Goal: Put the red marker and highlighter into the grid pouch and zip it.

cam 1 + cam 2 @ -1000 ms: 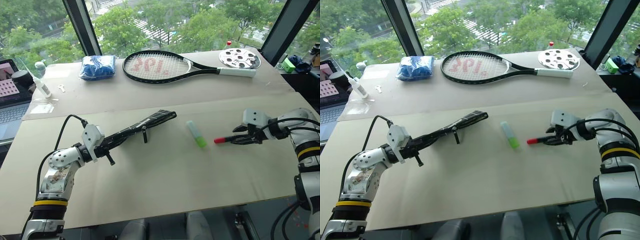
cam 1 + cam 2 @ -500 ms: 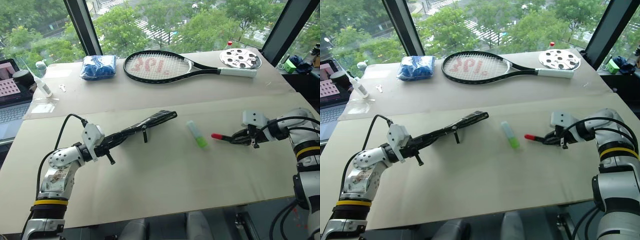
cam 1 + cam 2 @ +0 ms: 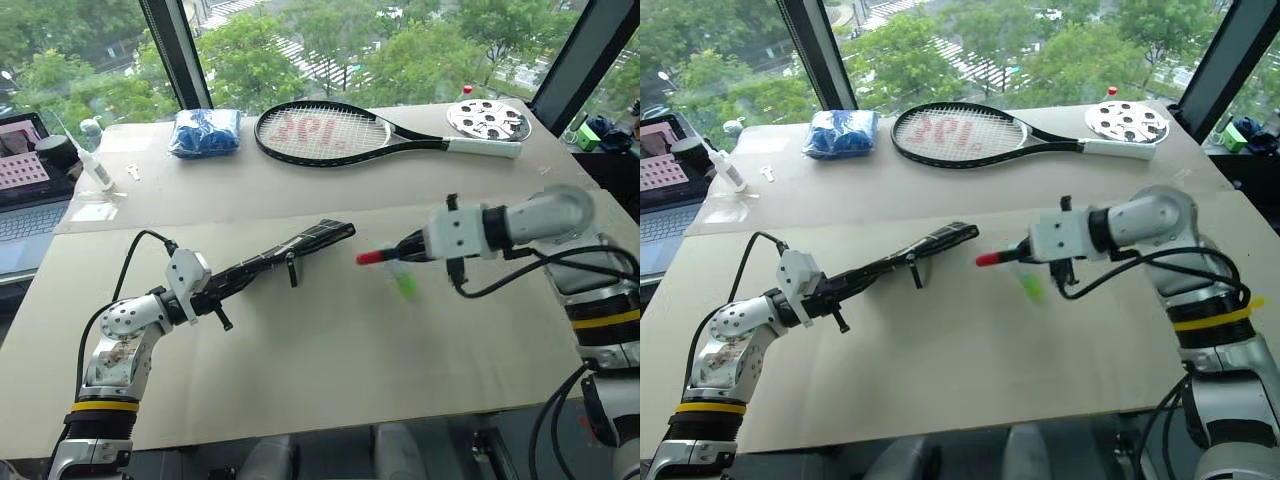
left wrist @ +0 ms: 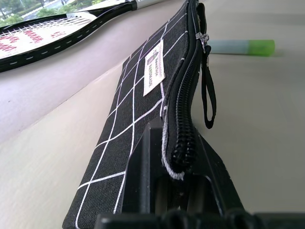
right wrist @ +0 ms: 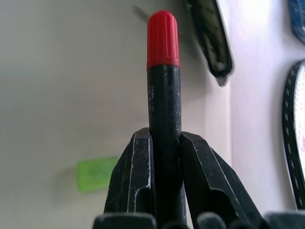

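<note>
Nothing is inside the grid pouch yet, so I think the job has only just begun. My left gripper is clamped tight on one end of the pouch and holds it up off the table, with the zipper edge on top. In my left wrist view the zipper near my fingers looks closed, and I cannot tell if the far end is open. The black strap hangs down from the pouch. My right gripper is squeezing the red marker by its black body. The red cap sticks out in front and points at the far end of the pouch, close to it but not touching. The highlighter lies on the table on the far side of the marker from the pouch, just under my right gripper. I still have to slide the marker in, pick up the highlighter, put it in too, and then zip the pouch. My left arm reaches forward with its gripper held flat, pointing toward my right side. My right arm is stretched toward the pouch, tipped a little downward.
</note>
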### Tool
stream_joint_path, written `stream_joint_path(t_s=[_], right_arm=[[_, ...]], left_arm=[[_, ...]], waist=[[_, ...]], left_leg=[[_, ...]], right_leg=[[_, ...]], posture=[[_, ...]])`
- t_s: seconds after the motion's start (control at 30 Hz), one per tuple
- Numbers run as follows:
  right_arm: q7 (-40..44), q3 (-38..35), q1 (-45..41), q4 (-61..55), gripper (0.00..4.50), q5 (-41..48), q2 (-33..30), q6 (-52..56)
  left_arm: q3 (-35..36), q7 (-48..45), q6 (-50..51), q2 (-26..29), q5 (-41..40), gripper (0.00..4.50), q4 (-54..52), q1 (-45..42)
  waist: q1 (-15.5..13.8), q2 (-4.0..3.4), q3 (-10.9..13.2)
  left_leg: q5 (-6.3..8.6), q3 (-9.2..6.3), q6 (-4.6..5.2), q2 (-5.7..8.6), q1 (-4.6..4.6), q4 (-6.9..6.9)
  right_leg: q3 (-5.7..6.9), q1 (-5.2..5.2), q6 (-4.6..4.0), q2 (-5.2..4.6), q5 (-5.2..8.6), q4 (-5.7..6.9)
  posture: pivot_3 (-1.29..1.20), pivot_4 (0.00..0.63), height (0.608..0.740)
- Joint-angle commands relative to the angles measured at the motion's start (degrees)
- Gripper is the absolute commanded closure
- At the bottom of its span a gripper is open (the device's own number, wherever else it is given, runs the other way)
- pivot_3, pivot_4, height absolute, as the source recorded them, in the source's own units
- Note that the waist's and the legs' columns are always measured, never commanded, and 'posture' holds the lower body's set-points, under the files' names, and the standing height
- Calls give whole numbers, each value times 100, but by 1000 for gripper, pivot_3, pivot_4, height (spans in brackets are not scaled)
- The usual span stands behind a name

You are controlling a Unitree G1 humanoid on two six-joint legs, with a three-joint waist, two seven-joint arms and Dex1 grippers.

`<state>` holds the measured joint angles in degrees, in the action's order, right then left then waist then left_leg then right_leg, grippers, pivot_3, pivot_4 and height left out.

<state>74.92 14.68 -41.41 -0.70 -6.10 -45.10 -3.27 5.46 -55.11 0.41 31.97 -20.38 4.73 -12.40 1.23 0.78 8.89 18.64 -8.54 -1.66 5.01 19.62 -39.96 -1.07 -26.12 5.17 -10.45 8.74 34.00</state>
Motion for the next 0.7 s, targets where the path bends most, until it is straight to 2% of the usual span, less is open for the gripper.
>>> stream_joint_path(t_s=[0.03, 0.43, 0.63, 0.7], right_arm=[[-275, 6, -88, -495, 4045, -191, 54, 298], [-1390, 188, -800, 119, 4045, -1058, 573, 946], [-1499, 426, -821, 45, 4045, -1304, 693, 846], [-1340, 324, -744, -77, 4045, -1071, 638, 882]], left_arm=[[-2, 28, -2, -12, -24, 4500, -186, 8], [-148, 16, -74, -12, 64, 4500, -111, -67], [-171, 30, -71, -38, 67, 4500, -103, -102], [-153, 51, -64, -54, 49, 4500, -104, -107]], waist=[[-10, 0, 0], [-2, 0, 0], [7, 0, 0], [4, 0, 0]], left_leg=[[0, 0, 0, 0, 0, 0], [0, 1, 0, -2, -2, 7], [0, 1, 0, -2, 0, 6], [0, 1, 0, -2, 0, 6]], right_leg=[[0, 0, 0, 0, 0, 0], [0, -2, -2, 2, -1, -2], [1, -3, -2, 1, -1, -3], [1, -3, -2, 1, -1, -3]], posture=[[0, 150, 740], [0, 150, 740], [0, 150, 740], [0, 150, 740]])
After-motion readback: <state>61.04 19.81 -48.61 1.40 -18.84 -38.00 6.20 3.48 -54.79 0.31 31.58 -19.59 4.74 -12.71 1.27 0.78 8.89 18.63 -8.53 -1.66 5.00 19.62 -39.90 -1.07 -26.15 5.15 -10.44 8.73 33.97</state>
